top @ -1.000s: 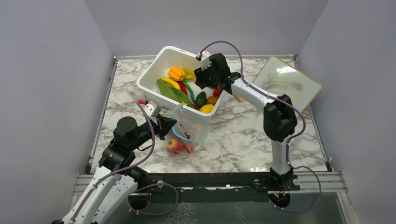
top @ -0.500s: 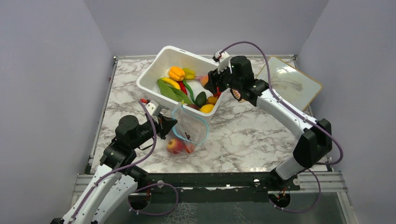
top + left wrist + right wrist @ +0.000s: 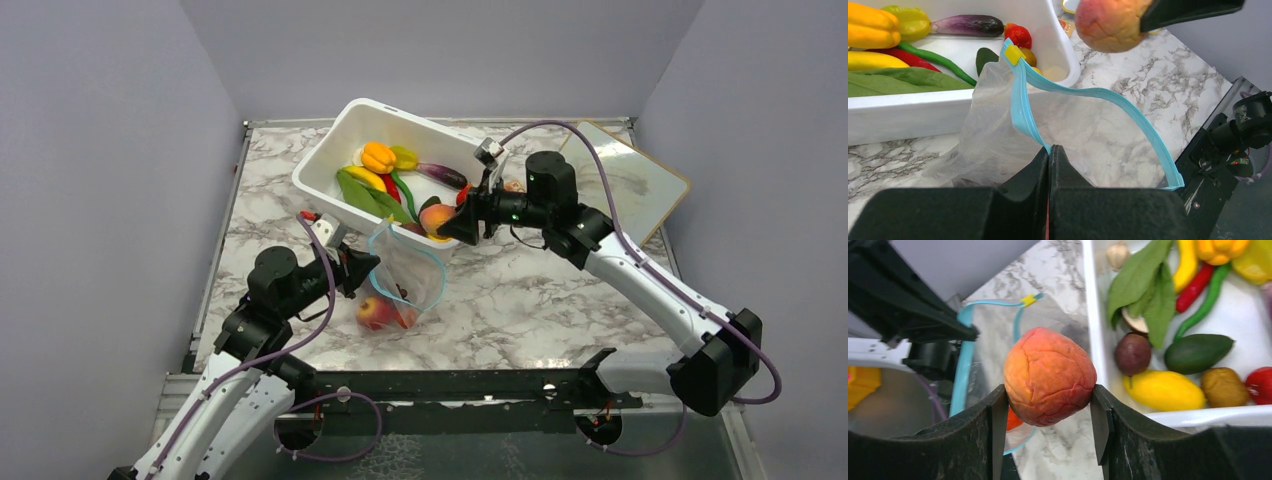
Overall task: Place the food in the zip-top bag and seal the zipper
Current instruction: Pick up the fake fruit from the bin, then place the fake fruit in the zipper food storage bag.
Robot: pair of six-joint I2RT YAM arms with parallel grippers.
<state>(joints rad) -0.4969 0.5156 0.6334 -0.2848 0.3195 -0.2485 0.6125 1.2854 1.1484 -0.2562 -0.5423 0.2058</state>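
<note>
My right gripper (image 3: 452, 224) is shut on a peach (image 3: 436, 217), also seen in the right wrist view (image 3: 1049, 376) and the left wrist view (image 3: 1110, 22), held in the air over the tub's near rim, just beyond the bag mouth. The clear zip-top bag (image 3: 405, 272) stands open on the table, with its light blue zipper (image 3: 1083, 95) spread in a loop. My left gripper (image 3: 1049, 151) is shut on the zipper's near edge and holds the mouth up. A red apple (image 3: 374, 312) and another red-orange piece lie inside the bag. More food, among it an eggplant (image 3: 441, 174) and peppers, lies in the tub.
The white tub (image 3: 335, 148) stands tilted at the back centre, touching the bag's far side. A framed white board (image 3: 617, 174) lies at the back right. Grey walls close in the marble table (image 3: 540, 290) on three sides.
My right gripper lifted the peach out of the tub and swung toward the bag mouth. The eggplant is now uncovered. My left gripper and the bag have stayed put.
</note>
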